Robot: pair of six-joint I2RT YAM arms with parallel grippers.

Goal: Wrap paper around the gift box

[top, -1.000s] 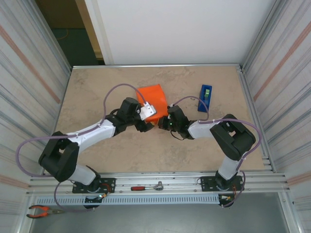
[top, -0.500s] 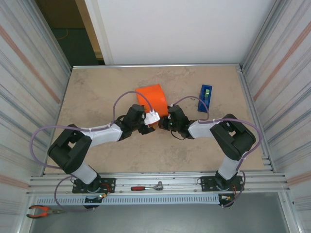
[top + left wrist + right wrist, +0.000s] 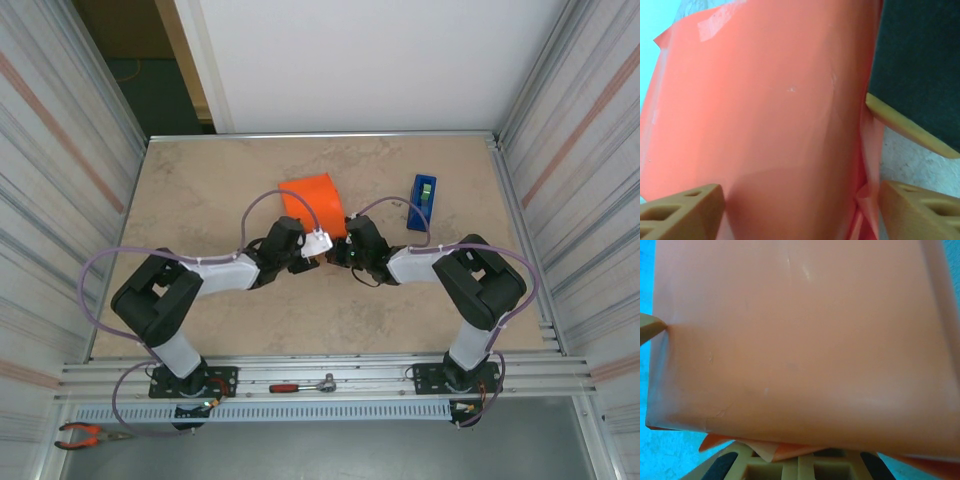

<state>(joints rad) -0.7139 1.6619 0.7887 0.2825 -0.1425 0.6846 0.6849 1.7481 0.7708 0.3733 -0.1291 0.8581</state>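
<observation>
A beige, stone-patterned flat table top is seen from above, bounded along its near edge by a metal rail. A bright orange sheet of thin paper, folded up into a boxy shape, is set on it around the middle. A narrow blue plastic tape dispenser is placed to the right of it, apart from it, at much the same depth.
</observation>
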